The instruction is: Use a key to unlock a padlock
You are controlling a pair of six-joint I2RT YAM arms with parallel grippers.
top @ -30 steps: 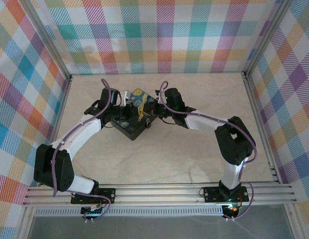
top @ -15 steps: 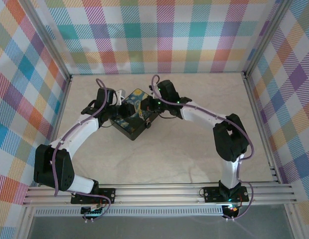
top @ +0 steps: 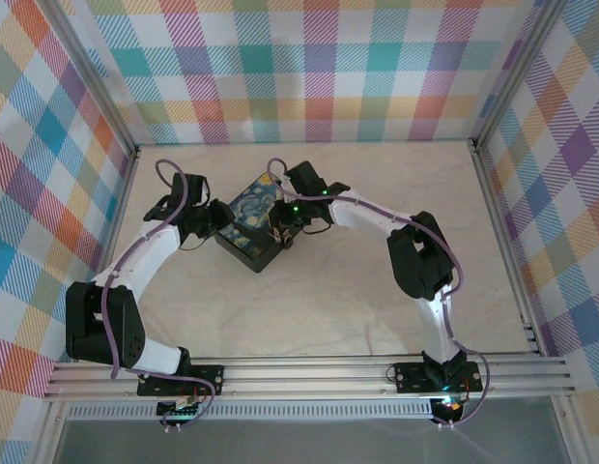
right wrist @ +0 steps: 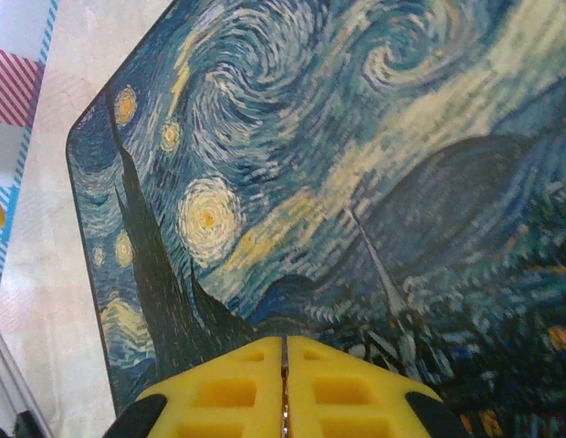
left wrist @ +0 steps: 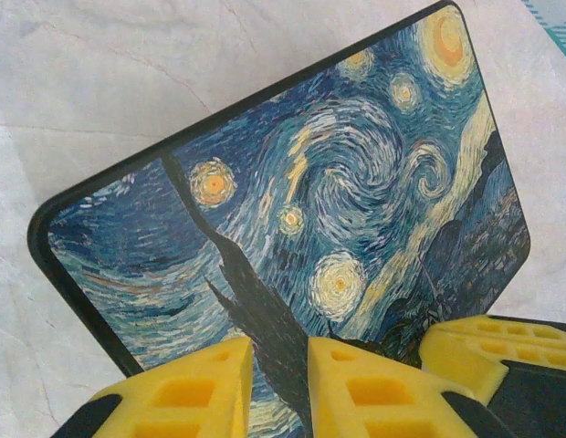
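We see the painted box (top: 253, 224) toward the far edge of the worktop (top: 367, 309), left of the middle, with both arms reaching in over its starry lid. The right gripper (right wrist: 284, 354) has its yellow pads pressed together on a thin silvery sliver running down the seam, which we take for the key (right wrist: 284, 401), held edge-on. The left gripper (left wrist: 280, 358) hangs over the lid's near-left part with its pads a little apart and nothing between them. We cannot pick out the padlock for sure. A small dark lump (top: 284, 242) on the box's near-right side, just under the right gripper, may be it. Our main worry is the key: so little metal in soft foam could twist or slide once its tip meets the keyhole off-line, and a dropped key would be hard to recover. With nothing steadying the lock, we judge it would swing away from a push, or the whole box would skate across the marble top. In the left wrist view the right gripper's pads sit just beside the left one's, so a careless move could knock them together. The purple cables (top: 170, 172) loop up over the wrists.
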